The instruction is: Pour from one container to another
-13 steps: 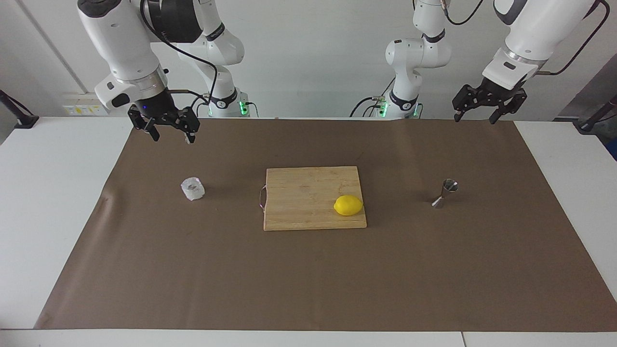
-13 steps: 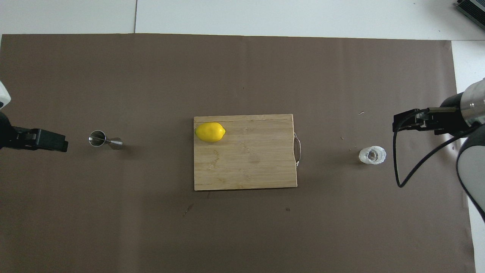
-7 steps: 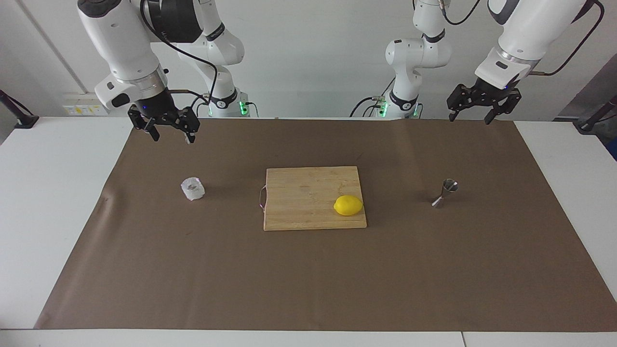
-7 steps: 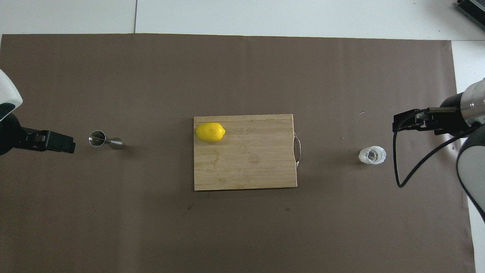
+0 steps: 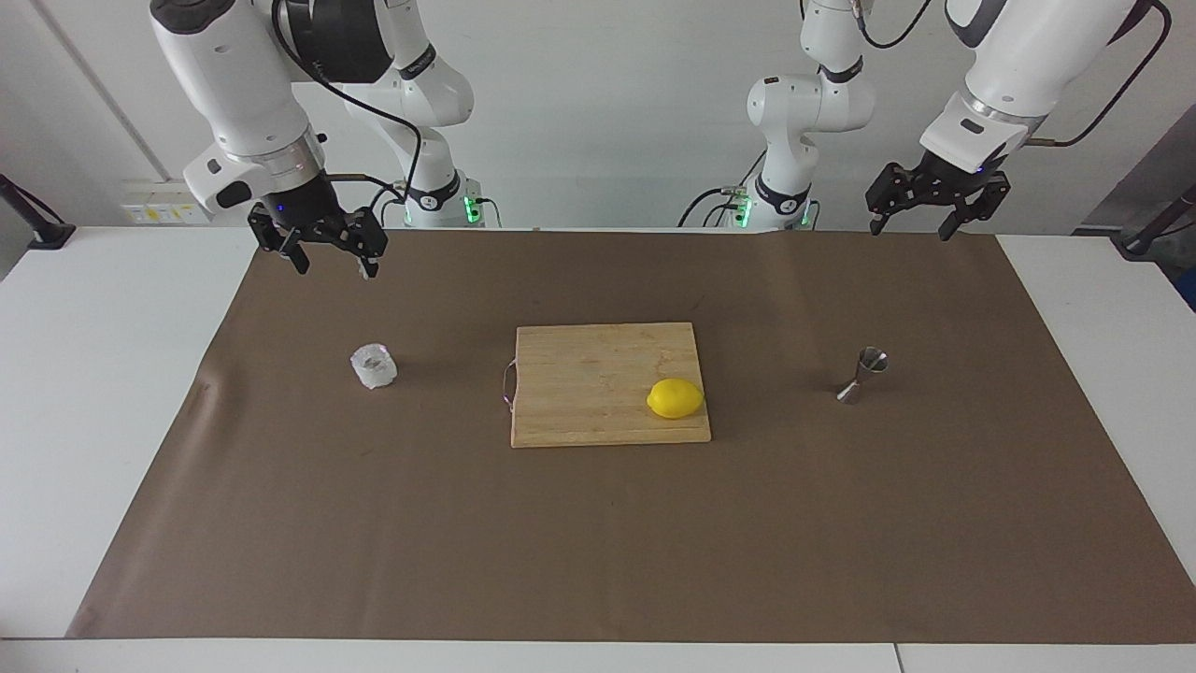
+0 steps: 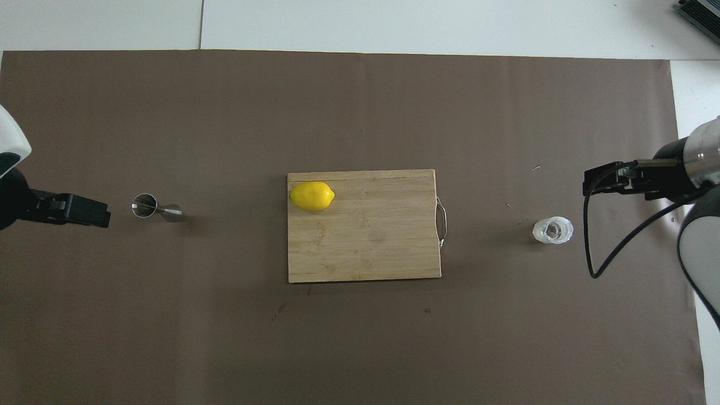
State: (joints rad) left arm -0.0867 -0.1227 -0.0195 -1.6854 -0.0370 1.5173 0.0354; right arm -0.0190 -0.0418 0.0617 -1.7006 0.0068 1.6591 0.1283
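The translucent crinkled cup (image 5: 374,366) (image 6: 553,230) stands upright on the brown mat toward the right arm's end. High over the mat near it hangs my right gripper (image 5: 334,269) (image 6: 586,183), open, holding nothing and well clear of the cup. The steel hourglass jigger (image 5: 864,374) (image 6: 154,208) stands upright toward the left arm's end. My left gripper (image 5: 910,232) (image 6: 106,210) is raised over that end of the mat, open and empty, apart from the jigger.
A wooden cutting board (image 5: 579,374) (image 6: 371,242) with a wire handle lies mid-mat between the two containers. A yellow lemon (image 5: 675,398) (image 6: 312,196) rests on its corner toward the jigger. The brown mat (image 5: 598,542) covers most of the white table.
My left gripper shifted a little toward the jigger, then stopped. The right arm, cup, jigger and lemon have not moved.
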